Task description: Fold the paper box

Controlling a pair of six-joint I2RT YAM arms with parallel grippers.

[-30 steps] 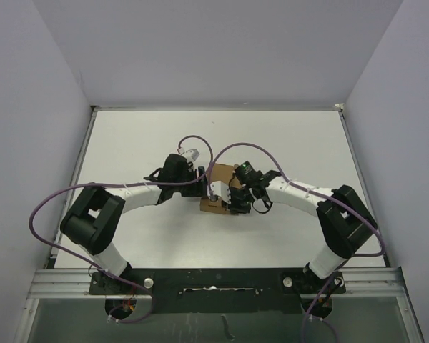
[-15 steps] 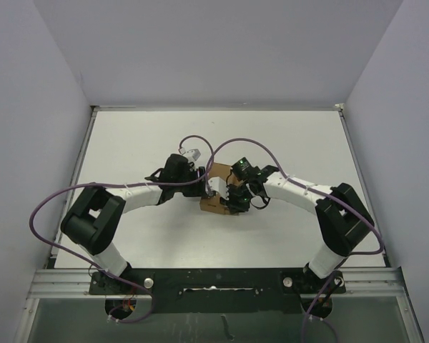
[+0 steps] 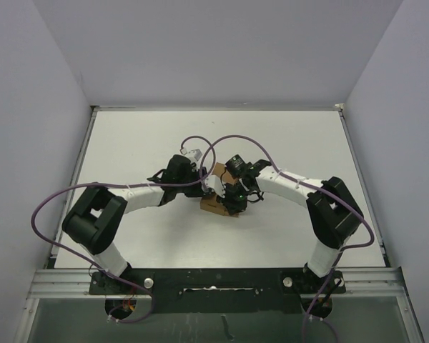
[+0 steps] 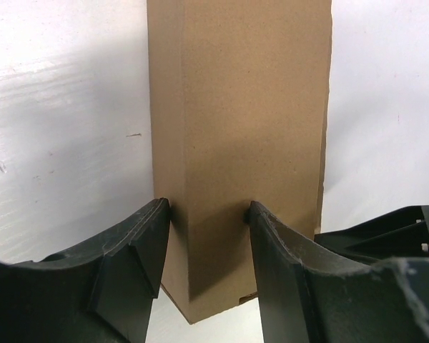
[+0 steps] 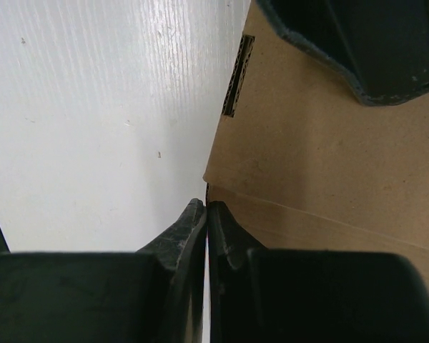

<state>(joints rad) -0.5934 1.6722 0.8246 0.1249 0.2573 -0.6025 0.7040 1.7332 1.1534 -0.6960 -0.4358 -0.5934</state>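
Nearest me, two arms curve in from their bases and meet at mid-bench. My left gripper (image 4: 207,214) clamps the one paper box (image 4: 236,107), which sits at the bench's middle, a finger on each side of one long edge. I judge that steadies it for the other arm. My right gripper (image 5: 206,209), almost shut, seems to pinch the cardboard's edge at a box corner beside a crease, probably to push a flap home. Beyond lies bare white bench (image 3: 200,128).
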